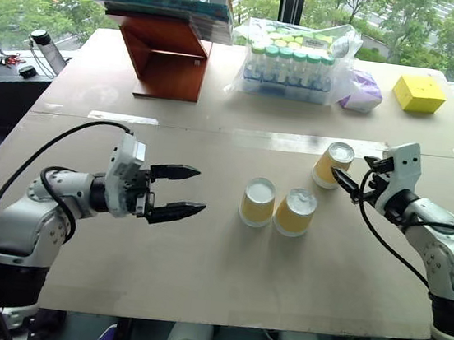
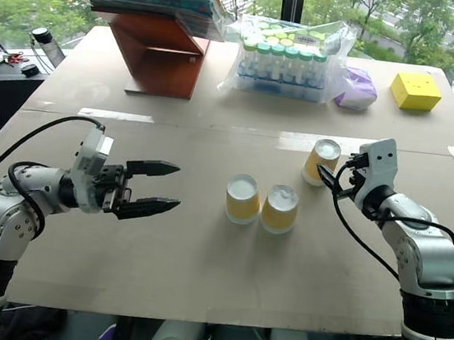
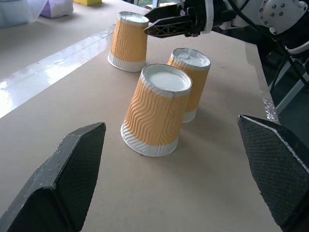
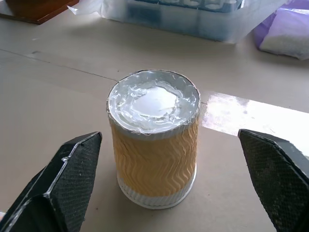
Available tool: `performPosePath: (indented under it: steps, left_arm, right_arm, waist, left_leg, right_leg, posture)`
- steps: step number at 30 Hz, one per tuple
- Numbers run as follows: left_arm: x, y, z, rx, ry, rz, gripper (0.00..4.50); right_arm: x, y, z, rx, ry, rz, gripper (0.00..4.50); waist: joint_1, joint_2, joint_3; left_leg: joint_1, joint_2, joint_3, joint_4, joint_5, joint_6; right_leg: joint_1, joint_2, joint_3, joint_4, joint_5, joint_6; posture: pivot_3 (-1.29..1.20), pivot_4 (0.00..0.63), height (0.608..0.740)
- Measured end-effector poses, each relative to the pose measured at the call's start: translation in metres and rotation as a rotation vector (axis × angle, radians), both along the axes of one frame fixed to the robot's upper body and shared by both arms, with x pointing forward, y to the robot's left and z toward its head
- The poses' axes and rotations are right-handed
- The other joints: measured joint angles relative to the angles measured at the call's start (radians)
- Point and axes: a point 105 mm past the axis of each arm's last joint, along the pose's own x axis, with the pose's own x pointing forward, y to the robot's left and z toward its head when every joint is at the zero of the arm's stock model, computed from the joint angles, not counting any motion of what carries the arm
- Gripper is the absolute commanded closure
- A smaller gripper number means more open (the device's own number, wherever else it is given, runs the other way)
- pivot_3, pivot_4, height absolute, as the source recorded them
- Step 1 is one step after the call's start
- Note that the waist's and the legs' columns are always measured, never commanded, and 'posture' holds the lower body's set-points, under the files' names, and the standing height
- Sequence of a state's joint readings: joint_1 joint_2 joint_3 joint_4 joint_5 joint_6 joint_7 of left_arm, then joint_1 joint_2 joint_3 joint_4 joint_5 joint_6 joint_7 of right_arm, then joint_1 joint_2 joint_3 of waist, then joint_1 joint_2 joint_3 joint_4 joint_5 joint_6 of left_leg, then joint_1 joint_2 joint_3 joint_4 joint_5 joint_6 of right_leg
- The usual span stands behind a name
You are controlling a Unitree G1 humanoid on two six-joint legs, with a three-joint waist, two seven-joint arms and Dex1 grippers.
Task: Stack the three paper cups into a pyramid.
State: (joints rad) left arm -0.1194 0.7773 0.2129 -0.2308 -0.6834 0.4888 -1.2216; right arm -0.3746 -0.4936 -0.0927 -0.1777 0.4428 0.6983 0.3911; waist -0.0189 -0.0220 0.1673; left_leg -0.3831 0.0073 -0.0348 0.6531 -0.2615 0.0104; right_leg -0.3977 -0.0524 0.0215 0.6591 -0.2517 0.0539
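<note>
With two paper cups point(image 1: 276, 207) standing upside down, touching, mid-table, the released right claw point(image 1: 356, 186) should straddle the third cup point(image 1: 332, 165) at their 1 o'clock squarely and clench gently, while the released left claw point(image 1: 176, 189) waits apart.

No text, brand, number or sign can be read anywhere; the label on the bagged bottle pack point(image 1: 294, 62) near the table's far edge is too small to make out.

Brown shelf stand point(image 1: 169, 63), bagged vial rack point(image 1: 293, 66), purple pouch point(image 1: 361, 93), yellow box point(image 1: 419, 92)
</note>
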Motion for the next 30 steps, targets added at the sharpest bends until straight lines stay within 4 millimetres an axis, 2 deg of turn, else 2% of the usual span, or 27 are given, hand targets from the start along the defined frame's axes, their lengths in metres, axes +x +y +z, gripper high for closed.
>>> performPosePath:
  steps: [4, 5, 6, 9, 10, 14, 17, 20, 23, 24, 26, 30]
  left_arm:
    - [-0.002, 0.001, 0.000, 0.000, -0.004, 0.021, 0.02]
    - [-0.002, 0.000, 0.001, 0.000, -0.008, 0.024, 0.00]
    - [-0.002, 0.000, 0.000, 0.001, -0.007, 0.029, 0.00]
    - [-0.003, 0.002, -0.003, 0.001, 0.005, 0.040, 0.00]
    - [-0.003, 0.002, -0.003, 0.001, 0.004, 0.042, 0.00]
    - [-0.004, 0.002, -0.003, 0.003, -0.002, 0.034, 0.00]
    - [-0.005, 0.002, -0.003, 0.004, -0.007, 0.027, 0.00]
    - [-0.006, 0.002, 0.001, -0.022, -0.029, 0.006, 0.00]
    - [-0.009, 0.006, 0.005, -0.064, -0.030, -0.046, 0.00]
    - [-0.009, 0.009, 0.008, -0.073, -0.026, -0.063, 0.00]
    - [-0.008, 0.016, 0.013, -0.075, -0.021, -0.083, 0.00]
    - [-0.009, 0.025, 0.016, -0.067, 0.019, -0.120, 0.00]
  right_arm:
    - [0.017, 0.009, 0.002, 0.045, 0.005, 0.015, 0.00]
    - [0.021, 0.010, 0.001, 0.042, 0.006, 0.016, 0.51]
    - [0.024, 0.010, -0.001, 0.034, 0.008, 0.026, 0.81]
    - [0.025, 0.013, -0.003, 0.027, 0.004, 0.058, 2.15]
    - [0.024, 0.012, -0.003, 0.018, 0.001, 0.066, 2.35]
    - [0.021, 0.006, 0.003, -0.021, -0.026, 0.098, 2.35]
    - [0.011, 0.012, 0.024, -0.052, -0.101, 0.184, 2.35]
    - [-0.019, 0.041, 0.064, -0.065, -0.167, 0.376, 2.35]
    - [-0.049, 0.068, 0.090, -0.095, -0.206, 0.530, 2.35]
    - [-0.061, 0.079, 0.093, -0.104, -0.202, 0.589, 2.35]
    - [-0.078, 0.096, 0.084, -0.117, -0.143, 0.674, 2.35]
    - [-0.087, 0.109, 0.073, -0.128, -0.072, 0.713, 2.35]
  waist:
    - [0.000, 0.000, 0.000]
    - [0.001, 0.001, 0.000]
    - [0.003, 0.001, 0.000]
    - [0.004, 0.001, 0.000]
    - [0.004, 0.001, 0.000]
    - [0.003, 0.002, 0.001]
    - [0.003, 0.004, 0.002]
    - [-0.001, 0.005, 0.003]
    - [0.000, 0.005, 0.003]
    - [0.001, 0.004, 0.003]
    - [0.003, 0.004, 0.002]
    - [0.003, 0.004, 0.002]
  left_leg:
    - [0.000, 0.000, 0.000, 0.000, 0.000, 0.000]
    - [0.000, 0.000, 0.000, 0.000, 0.000, 0.000]
    - [0.000, 0.000, 0.000, 0.000, 0.000, 0.000]
    - [-0.001, 0.000, 0.000, 0.000, 0.000, 0.000]
    - [-0.001, 0.000, 0.000, 0.000, 0.000, 0.000]
    - [-0.001, 0.000, 0.000, 0.000, 0.000, 0.000]
    - [-0.001, 0.000, 0.000, -0.001, 0.000, 0.000]
    - [-0.002, 0.001, 0.000, -0.001, 0.000, 0.000]
    - [-0.002, 0.002, -0.001, -0.001, 0.000, 0.000]
    - [-0.003, 0.002, -0.002, -0.001, 0.000, 0.000]
    - [-0.003, 0.002, -0.002, -0.001, 0.000, 0.000]
    - [-0.005, 0.000, -0.001, 0.000, 0.000, 0.000]
  right_leg:
    - [0.000, 0.000, 0.000, 0.000, 0.000, 0.000]
    - [0.000, 0.000, 0.000, 0.000, 0.000, 0.000]
    - [0.000, 0.000, 0.000, 0.000, 0.000, 0.000]
    - [0.000, 0.000, 0.000, -0.001, 0.000, 0.000]
    - [0.000, 0.000, 0.000, -0.001, 0.000, 0.000]
    - [0.000, 0.000, 0.000, -0.001, 0.000, 0.000]
    - [-0.001, 0.000, 0.000, -0.001, 0.000, 0.000]
    - [-0.003, 0.000, 0.000, 0.001, 0.000, 0.000]
    - [-0.004, 0.000, -0.001, 0.001, 0.000, 0.000]
    - [-0.004, 0.001, -0.002, 0.001, 0.000, 0.000]
    - [-0.004, 0.000, -0.002, 0.000, 0.000, 0.000]
    - [-0.004, -0.002, -0.002, -0.001, 0.000, 0.000]
  posture:
    - [0.00, 0.150, 0.740]
    - [0.00, 0.150, 0.740]
    - [0.00, 0.150, 0.740]
    - [0.00, 0.150, 0.740]
    - [0.00, 0.150, 0.740]
    - [0.00, 0.150, 0.740]
    - [0.00, 0.150, 0.740]
    - [0.00, 0.150, 0.740]
    - [0.00, 0.150, 0.740]
    - [0.00, 0.150, 0.740]
    - [0.00, 0.150, 0.740]
    - [0.00, 0.150, 0.740]
